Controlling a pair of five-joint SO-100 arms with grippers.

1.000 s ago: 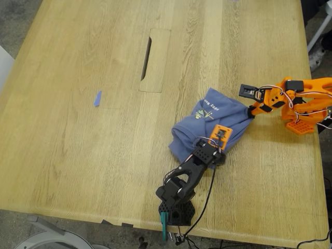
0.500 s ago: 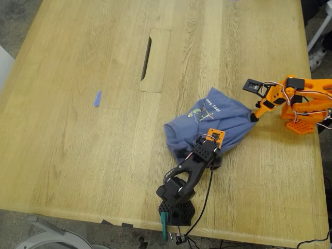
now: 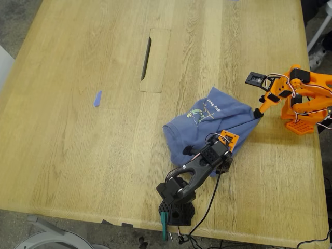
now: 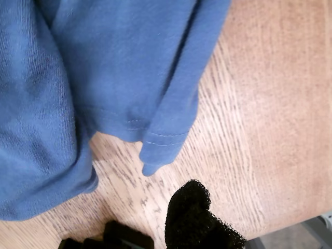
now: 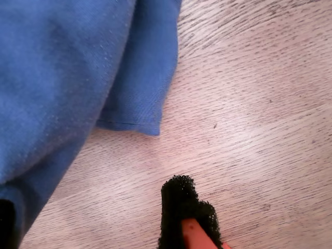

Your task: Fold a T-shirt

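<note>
The slate-blue T-shirt (image 3: pixel 207 124) lies bunched on the wooden table, its small print facing up, towards the exterior view's right. My first gripper (image 3: pixel 224 160), on the black arm, sits at the shirt's near edge; in the first wrist view the T-shirt (image 4: pixel 104 78) hem and a sleeve end hang just past the gripper (image 4: pixel 148 228), whose jaws stand apart over bare wood. My second gripper (image 3: pixel 258 112), on the orange arm, touches the shirt's corner at the exterior view's right. The second wrist view shows it (image 5: pixel 93 218) open, with T-shirt (image 5: pixel 62 67) cloth by one jaw.
A tiny blue tape scrap (image 3: pixel 97 98) lies at the exterior view's left. A rectangular cutout with a slot (image 3: pixel 154 59) is farther back. The black arm's base (image 3: pixel 176 207) stands near the front table edge, and the orange arm's base (image 3: pixel 301 124) at the exterior view's right edge.
The shirt has spread out and slid towards the exterior view's left. The black arm's gripper stayed at the shirt's near edge. The orange arm's wrist rose and drew to the exterior view's right.
</note>
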